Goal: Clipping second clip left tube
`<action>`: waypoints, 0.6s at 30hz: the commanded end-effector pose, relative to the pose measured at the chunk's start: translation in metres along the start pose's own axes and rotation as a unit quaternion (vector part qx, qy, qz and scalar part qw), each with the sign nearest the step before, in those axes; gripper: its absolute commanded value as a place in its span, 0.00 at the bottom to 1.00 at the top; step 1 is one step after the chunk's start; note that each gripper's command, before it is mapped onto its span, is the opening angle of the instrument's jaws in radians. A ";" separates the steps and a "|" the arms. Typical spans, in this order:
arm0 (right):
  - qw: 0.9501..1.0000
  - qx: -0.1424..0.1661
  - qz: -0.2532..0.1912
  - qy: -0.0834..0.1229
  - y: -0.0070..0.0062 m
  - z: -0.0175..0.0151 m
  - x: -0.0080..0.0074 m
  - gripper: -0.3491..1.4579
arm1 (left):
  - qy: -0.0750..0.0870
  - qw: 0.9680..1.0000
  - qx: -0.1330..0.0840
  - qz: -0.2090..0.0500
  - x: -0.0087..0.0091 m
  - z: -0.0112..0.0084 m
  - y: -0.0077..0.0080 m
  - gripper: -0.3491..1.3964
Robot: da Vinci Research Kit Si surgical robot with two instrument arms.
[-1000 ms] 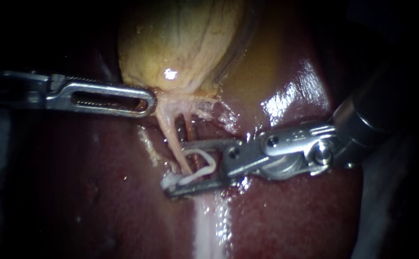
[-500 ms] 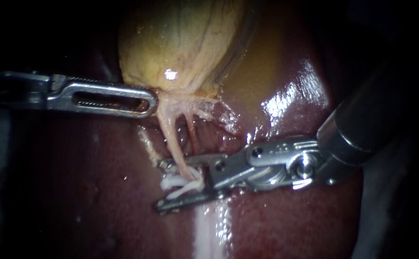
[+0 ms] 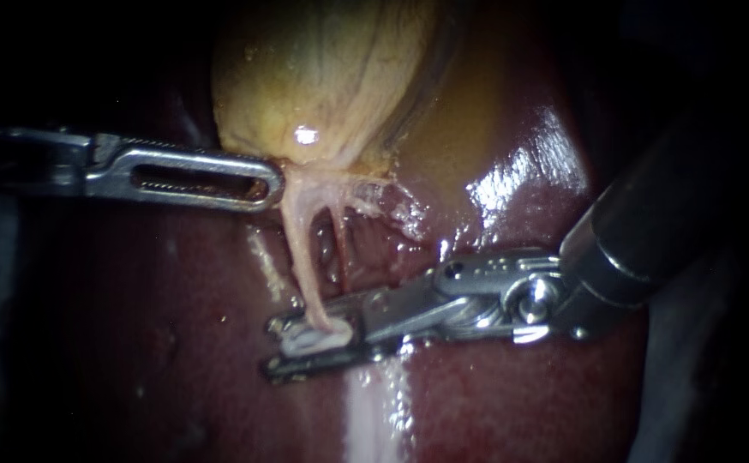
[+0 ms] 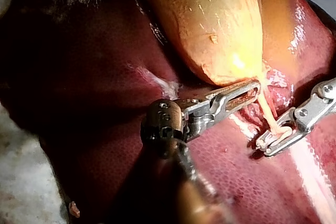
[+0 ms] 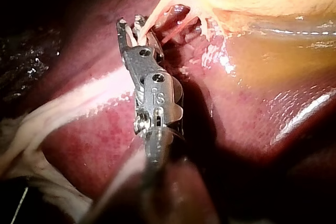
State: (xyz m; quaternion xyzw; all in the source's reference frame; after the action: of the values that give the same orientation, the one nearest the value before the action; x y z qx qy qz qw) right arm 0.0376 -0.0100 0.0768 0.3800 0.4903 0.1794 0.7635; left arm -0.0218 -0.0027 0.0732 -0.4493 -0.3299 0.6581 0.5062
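**Right jaws closed on a clip at the left tube**
My right instrument [image 3: 314, 339] has its jaws pinching a white clip [image 3: 306, 345] around the left tube [image 3: 302, 257], well apart from the gallbladder [image 3: 323, 77] and over the liver [image 3: 494, 386]. Further left, my left instrument [image 3: 270, 183] has its jaws pressed together on the gallbladder's neck, where that tube begins.

The dark red liver [image 4: 84, 77] is lying right on the pale desk [image 4: 23, 182], which is showing only beside the liver's edge. 1 tiny pinkish scrap [image 4: 74, 210] is lying on the desk, just beside the liver.
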 end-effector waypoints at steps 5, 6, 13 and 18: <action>1.000 -0.004 0.009 0.002 0.0006 -0.0002 -0.0002 0.00 | 0.000 1.000 0.000 0.000 0.0000 0.0001 0.0000 0.00; 1.000 -0.004 0.009 0.002 0.0007 -0.0002 -0.0002 0.00 | 0.000 1.000 0.000 0.000 0.0000 0.0001 0.0000 0.00; 0.999 -0.005 0.030 -0.010 0.0009 -0.0002 -0.0004 0.00 | 0.000 1.000 0.000 0.000 0.0000 0.0001 0.0000 0.00; 0.999 -0.002 0.029 -0.013 0.0009 0.0000 -0.0007 0.00 | 0.000 1.000 0.000 0.000 0.0000 0.0001 0.0000 0.00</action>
State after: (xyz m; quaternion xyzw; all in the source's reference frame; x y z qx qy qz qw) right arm 0.0373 -0.0099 0.0779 0.3949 0.4688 0.1983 0.7648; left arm -0.0219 -0.0027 0.0732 -0.4493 -0.3299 0.6581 0.5062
